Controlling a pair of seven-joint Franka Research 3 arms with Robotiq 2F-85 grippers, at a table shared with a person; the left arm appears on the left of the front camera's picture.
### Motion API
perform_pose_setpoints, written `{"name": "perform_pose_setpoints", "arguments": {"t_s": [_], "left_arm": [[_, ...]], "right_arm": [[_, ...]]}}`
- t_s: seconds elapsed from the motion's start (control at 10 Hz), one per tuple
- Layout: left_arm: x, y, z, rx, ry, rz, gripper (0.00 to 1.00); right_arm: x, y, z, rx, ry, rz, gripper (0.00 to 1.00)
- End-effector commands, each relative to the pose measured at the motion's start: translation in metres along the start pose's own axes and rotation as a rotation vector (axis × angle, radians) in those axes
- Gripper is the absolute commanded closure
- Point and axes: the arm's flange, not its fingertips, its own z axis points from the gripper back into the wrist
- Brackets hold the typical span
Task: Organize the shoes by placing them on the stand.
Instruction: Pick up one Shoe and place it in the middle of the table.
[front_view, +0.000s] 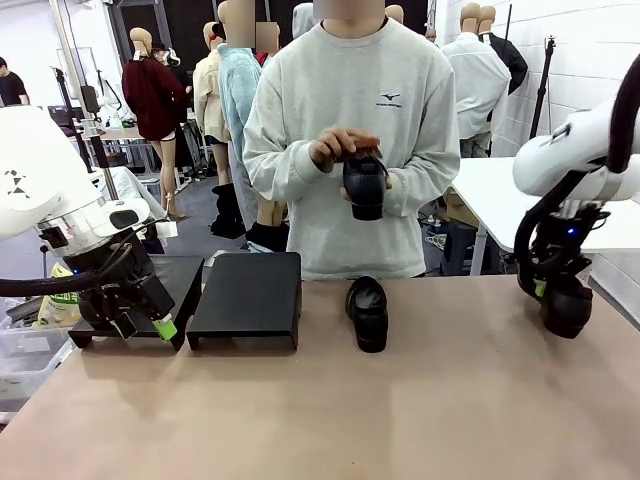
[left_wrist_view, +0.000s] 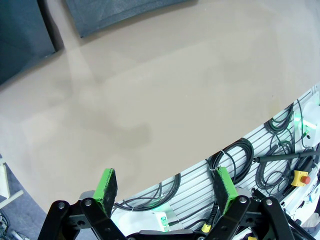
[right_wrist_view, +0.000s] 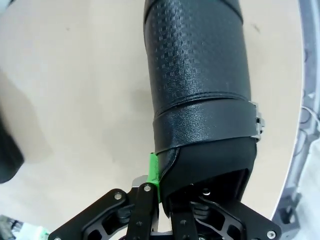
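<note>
**A:** Which step do we have in hand now?

**B:** We judge it is the pick-up of one shoe. Our right claw (front_view: 556, 292) is pressed together on the heel rim of the right shoe (front_view: 568, 312), at the far right of the table (front_view: 450, 400). In the right wrist view, one green pad (right_wrist_view: 153, 172) sits on the outside of the heel wall. We cannot tell if the sole touches the table.

**A:** And the other claw?

**B:** Our left claw (front_view: 144, 326) is spread wide and pinches nothing. It hangs well above the table at the left, just in front of the left stand (front_view: 185, 275).

**A:** Where are the other shoes?

**B:** The middle shoe (front_view: 368, 312) lies on the table, toe toward us, to the right of the second stand (front_view: 248, 295). The person at the far side holds a third shoe (front_view: 365, 188) in both hands (front_view: 345, 148), above the table. We see no shoe on either stand, so we think the task is near its beginning.

**A:** What does the next move call for?

**B:** We probably must lift the right shoe and carry it left, across the middle, to the second stand. The path should pass above the middle shoe. The grip is only at the heel, so the toe may hang down; we should move slowly and set the sole flat. The left claw is close to the stands, so we must keep the arms apart.
</note>
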Motion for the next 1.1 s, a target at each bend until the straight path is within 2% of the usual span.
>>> {"name": "perform_pose_setpoints", "arguments": {"t_s": [0.0,0.1,0.2,0.4,0.5,0.8,0.9,1.0], "left_arm": [[0.0,-0.001,0.0,-0.003,-0.001,0.003,0.0],[0.0,-0.001,0.0,-0.003,-0.001,0.003,0.0],[0.0,-0.001,0.0,-0.003,-0.001,0.003,0.0],[0.0,-0.001,0.0,-0.003,-0.001,0.003,0.0],[0.0,-0.001,0.0,-0.003,-0.001,0.003,0.0],[0.0,-0.001,0.0,-0.003,-0.001,0.003,0.0],[0.0,-0.001,0.0,-0.003,-0.001,0.003,0.0],[0.0,-0.001,0.0,-0.003,-0.001,0.003,0.0]], "right_arm": [[-0.048,-0.002,0.035,0.095,-0.056,0.011,1.0],[-0.072,0.002,0.048,0.165,-0.018,0.045,1.0],[-0.088,0.004,0.054,0.159,-0.048,0.046,1.0],[-0.111,-0.005,0.065,0.185,-0.028,0.07,1.0],[-0.087,0.005,0.063,0.138,-0.034,0.028,1.0],[-0.087,0.005,0.063,0.138,-0.034,0.028,1.0],[-0.098,0.001,0.06,0.142,-0.02,0.039,1.0],[-0.109,0.028,0.065,-0.015,-0.015,0.009,1.0]]}}
